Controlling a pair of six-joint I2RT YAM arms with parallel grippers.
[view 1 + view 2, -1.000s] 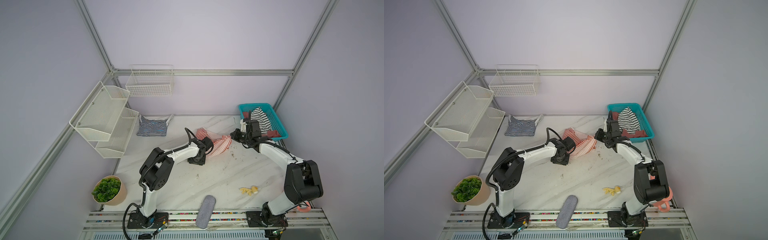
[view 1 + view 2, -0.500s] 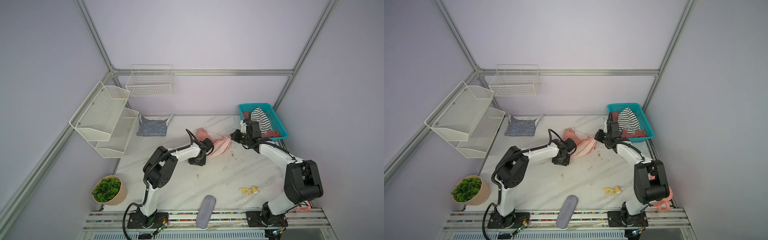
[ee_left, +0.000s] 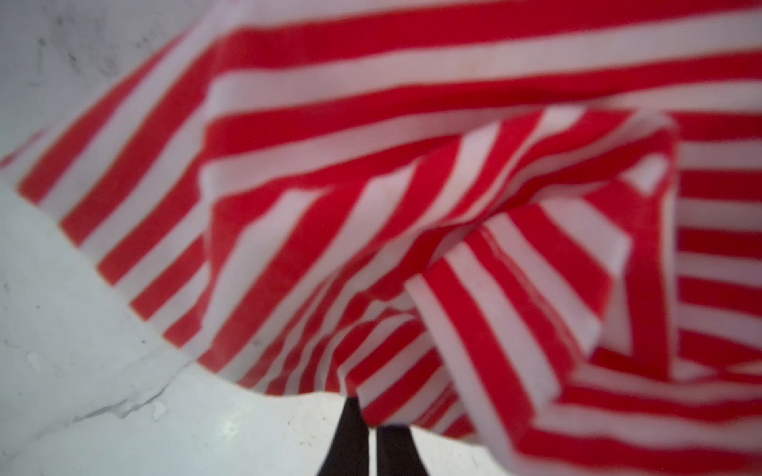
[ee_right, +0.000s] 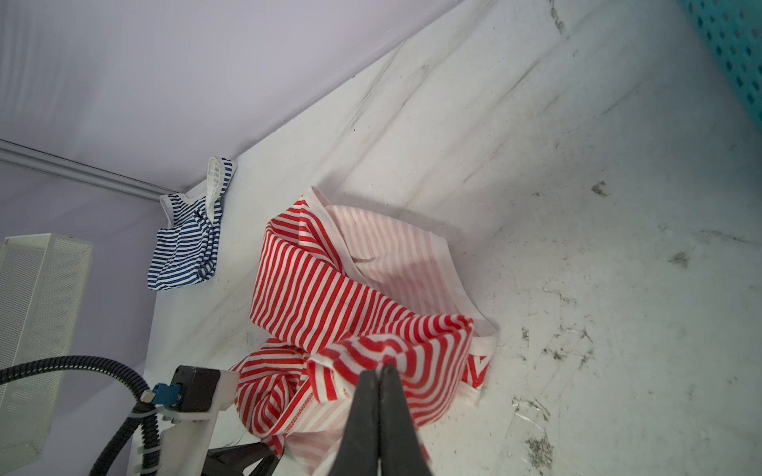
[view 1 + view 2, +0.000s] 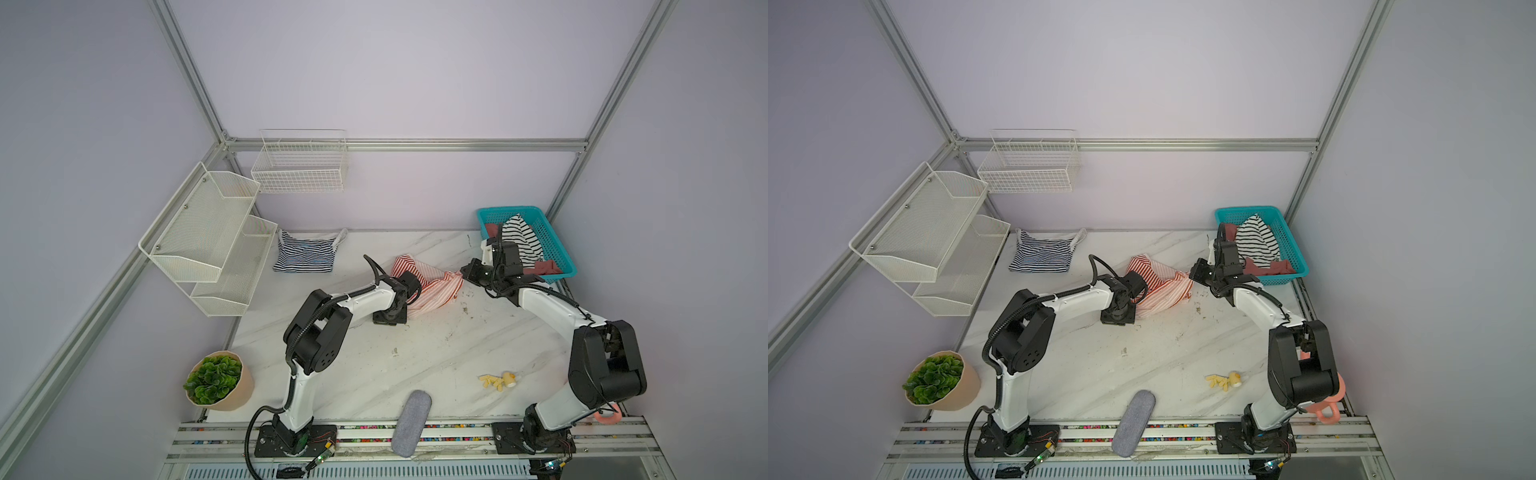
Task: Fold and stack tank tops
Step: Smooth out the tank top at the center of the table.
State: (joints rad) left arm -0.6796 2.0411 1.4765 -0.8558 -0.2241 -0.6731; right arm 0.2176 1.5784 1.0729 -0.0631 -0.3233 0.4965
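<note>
The red-and-white tank top (image 5: 434, 286) (image 5: 1163, 286) lies crumpled mid-table, between both arms. My left gripper (image 5: 409, 301) (image 3: 373, 428) is at its near left edge, jaws shut with the hem caught at the tips. At the bundle's right end my right gripper (image 5: 463, 274) (image 4: 379, 373) is shut on a raised fold of the same top. The navy-and-white tank top (image 5: 305, 257) (image 5: 1042, 255) (image 4: 187, 243) lies flat at the back left by the wall, untouched.
A teal basket (image 5: 557, 249) at the back right holds a black-and-white striped garment (image 5: 519, 241). White mesh shelves (image 5: 208, 237) and a wire basket (image 5: 301, 166) hang on the walls. A potted plant (image 5: 218, 382), grey felt case (image 5: 411, 424) and small yellow toy (image 5: 498, 380) sit near the front.
My left gripper has closed on the red-and-white top's edge, and the left elbow has shifted slightly right. The right arm holds still.
</note>
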